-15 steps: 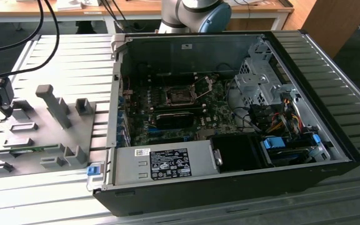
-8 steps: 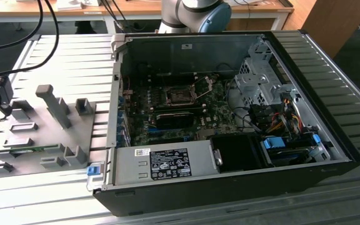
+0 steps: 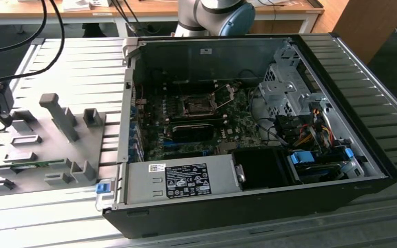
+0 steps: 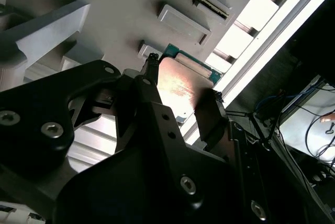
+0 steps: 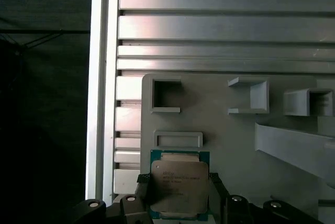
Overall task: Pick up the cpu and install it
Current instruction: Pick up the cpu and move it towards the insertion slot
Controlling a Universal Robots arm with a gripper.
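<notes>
Gripper point(image 5: 180, 199) clamps the cpu point(image 5: 179, 185) by two opposite edges, above the grey tray point(image 3: 88, 150) at the exterior view's left. The cpu's lid print is too small to read.

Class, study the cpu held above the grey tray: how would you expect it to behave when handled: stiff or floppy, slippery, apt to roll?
The cpu looks like a flat metal-topped plate, so probably stiff. Its top gleams in the second wrist view, so likely slippery. Held in the gripper, it seems unlikely to roll or tip.

An open computer case point(image 3: 254, 212) lies beside a grey tray point(image 3: 54, 150) on the slatted table point(image 3: 81, 67).
</notes>
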